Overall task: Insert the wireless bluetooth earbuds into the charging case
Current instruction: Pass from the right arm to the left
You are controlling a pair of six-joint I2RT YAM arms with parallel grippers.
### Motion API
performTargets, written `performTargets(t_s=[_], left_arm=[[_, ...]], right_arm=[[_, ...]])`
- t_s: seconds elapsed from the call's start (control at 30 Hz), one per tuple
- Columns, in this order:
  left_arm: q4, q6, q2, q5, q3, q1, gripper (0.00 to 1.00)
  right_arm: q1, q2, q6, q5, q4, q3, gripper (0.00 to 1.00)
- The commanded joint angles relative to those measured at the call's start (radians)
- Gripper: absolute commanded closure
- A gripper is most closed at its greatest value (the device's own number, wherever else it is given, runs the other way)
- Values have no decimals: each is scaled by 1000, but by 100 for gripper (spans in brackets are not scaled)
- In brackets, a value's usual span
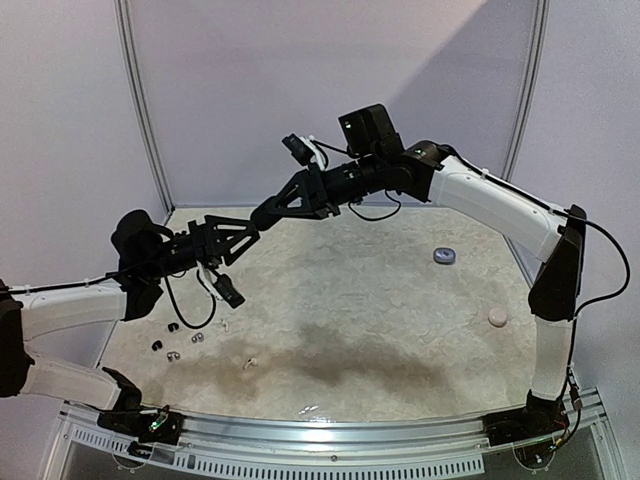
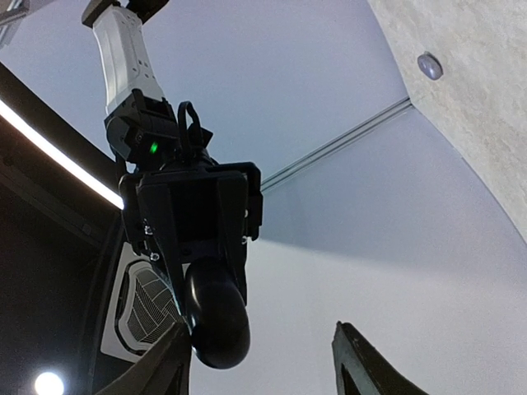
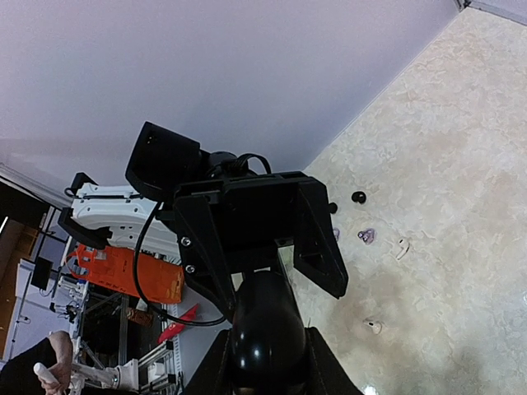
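Note:
A glossy black oval charging case [image 3: 265, 329] is held above the table with my right gripper [image 3: 265, 355] shut on it. In the left wrist view the same case [image 2: 216, 313] lies against one finger of my left gripper [image 2: 259, 336], which is open, its other finger well apart. The two grippers meet tip to tip over the table's left part [image 1: 258, 222]. The earbuds lie on the table at the near left: two black earbuds [image 1: 157, 346], two silvery-grey earbuds [image 1: 196, 338] and two white earbuds [image 1: 250, 363]. They also show in the right wrist view [image 3: 366, 235].
A round grey-blue case [image 1: 445, 255] sits at the far right of the table, and a round pale case [image 1: 497, 317] lies nearer on the right. White walls close the back and sides. A metal rail [image 1: 330, 432] runs along the front edge.

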Motion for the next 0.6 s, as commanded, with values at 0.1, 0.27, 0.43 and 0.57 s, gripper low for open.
performTargets(t_s=[0.1,0.27,0.43,0.57], left_arm=[[50,88,50,-19,74,-24,39],[60,81,74,-22,94,-37,40],[64,58,86,-43,113,-45,67],[86,28,85,-46,112,-51,95]], right_arm=[[-2,-14,33,-23,36,-21,100],[-1,-4,47,-40,57,-20,100],[-3,-1,45,-47,55,-18,100],[-3,3,41,-49,49,-19,100]])
